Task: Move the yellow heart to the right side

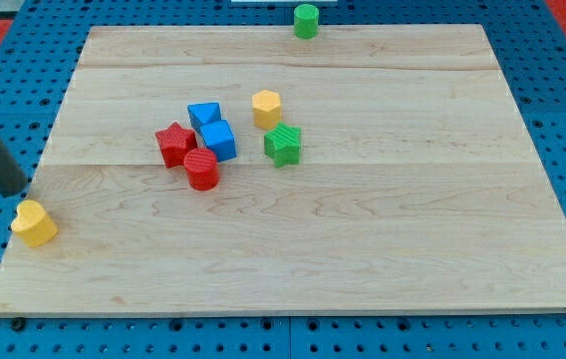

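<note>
The yellow heart (34, 223) lies at the left edge of the wooden board (383, 239), near the view's bottom left. My tip (16, 191) is the lower end of the dark rod coming in from the upper left; it stands just above and slightly left of the yellow heart, close to it or touching it. No gripper shows.
A cluster sits at the board's middle: a red star (174, 144), a red cylinder (202, 170), two blue blocks (204, 115) (219, 141), a yellow hexagon (266, 108) and a green star (283, 145). A green cylinder (306, 20) stands at the top edge.
</note>
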